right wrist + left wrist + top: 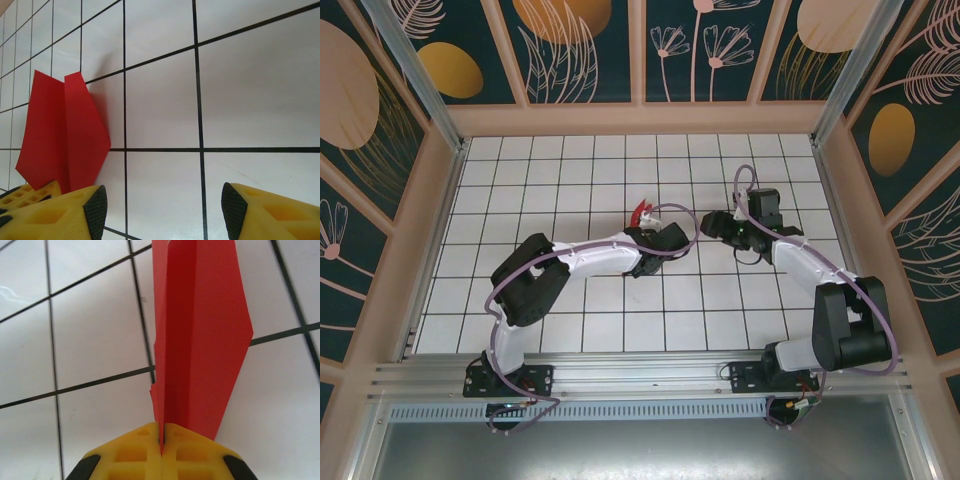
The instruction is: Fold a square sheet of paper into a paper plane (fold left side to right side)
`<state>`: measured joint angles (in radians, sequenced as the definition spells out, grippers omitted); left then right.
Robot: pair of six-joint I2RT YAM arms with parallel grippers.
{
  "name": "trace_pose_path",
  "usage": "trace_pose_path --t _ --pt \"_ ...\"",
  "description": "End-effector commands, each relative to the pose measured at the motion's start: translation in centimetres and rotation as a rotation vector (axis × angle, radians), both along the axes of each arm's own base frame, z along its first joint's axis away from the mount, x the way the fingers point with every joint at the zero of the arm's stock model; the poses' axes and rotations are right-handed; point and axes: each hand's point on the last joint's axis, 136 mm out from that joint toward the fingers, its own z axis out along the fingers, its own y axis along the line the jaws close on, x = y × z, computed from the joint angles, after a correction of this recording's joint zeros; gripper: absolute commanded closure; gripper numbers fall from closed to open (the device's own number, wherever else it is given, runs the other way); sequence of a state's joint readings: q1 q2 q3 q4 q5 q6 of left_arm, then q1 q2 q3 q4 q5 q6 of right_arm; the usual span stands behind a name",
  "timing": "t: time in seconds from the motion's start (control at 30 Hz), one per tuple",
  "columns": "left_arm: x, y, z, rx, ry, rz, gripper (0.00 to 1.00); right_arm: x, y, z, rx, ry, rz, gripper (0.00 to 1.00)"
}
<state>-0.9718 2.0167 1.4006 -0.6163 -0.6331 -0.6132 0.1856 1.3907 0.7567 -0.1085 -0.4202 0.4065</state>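
The red paper plane (200, 335) stands on edge, a narrow folded dart pinched at its tail between the yellow fingers (135, 455) of my left gripper (161, 440). From above the paper plane (641, 212) is a small red shape at the left gripper (648, 222), mid-table. My right gripper (712, 222) hovers just to its right with its jaws wide apart. In the right wrist view the paper plane (65, 132) stands left of the right gripper (165, 205), whose fingers hold nothing but bare tile between them.
The table (570, 180) is white tile with a dark grid, fenced by patterned walls and a metal frame (620, 380) at the near edge. Both arms reach toward the middle, their grippers about one tile apart.
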Motion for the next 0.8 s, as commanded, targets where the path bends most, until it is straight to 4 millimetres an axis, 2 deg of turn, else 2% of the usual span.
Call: trace_pose_path --t 0.0,0.1,0.23,0.3,0.53,0.77 --pt "0.2 -1.6 0.5 -0.073 0.016 -0.017 1.0 -0.6 -0.1 -0.9 0.016 0.031 0.002 0.36" --pt "0.3 -1.2 0.9 -0.057 0.001 -0.006 1.0 -0.9 0.7 -1.6 0.072 0.064 0.029 0.38" --pt "0.6 -1.8 2.9 -0.12 -0.029 -0.008 1.0 -1.0 3.4 -2.0 0.208 0.111 0.078 0.66" --pt "0.7 -2.2 3.9 -0.153 -0.042 -0.014 1.0 -1.0 5.0 -2.3 0.263 0.134 0.102 0.73" --pt "0.7 -2.0 5.8 -0.188 -0.073 -0.01 1.0 -0.2 10.2 -3.9 0.36 0.196 0.126 0.79" --pt "0.6 -2.1 5.8 -0.204 -0.07 -0.013 1.0 0.9 13.1 -5.3 0.405 0.223 0.142 0.87"
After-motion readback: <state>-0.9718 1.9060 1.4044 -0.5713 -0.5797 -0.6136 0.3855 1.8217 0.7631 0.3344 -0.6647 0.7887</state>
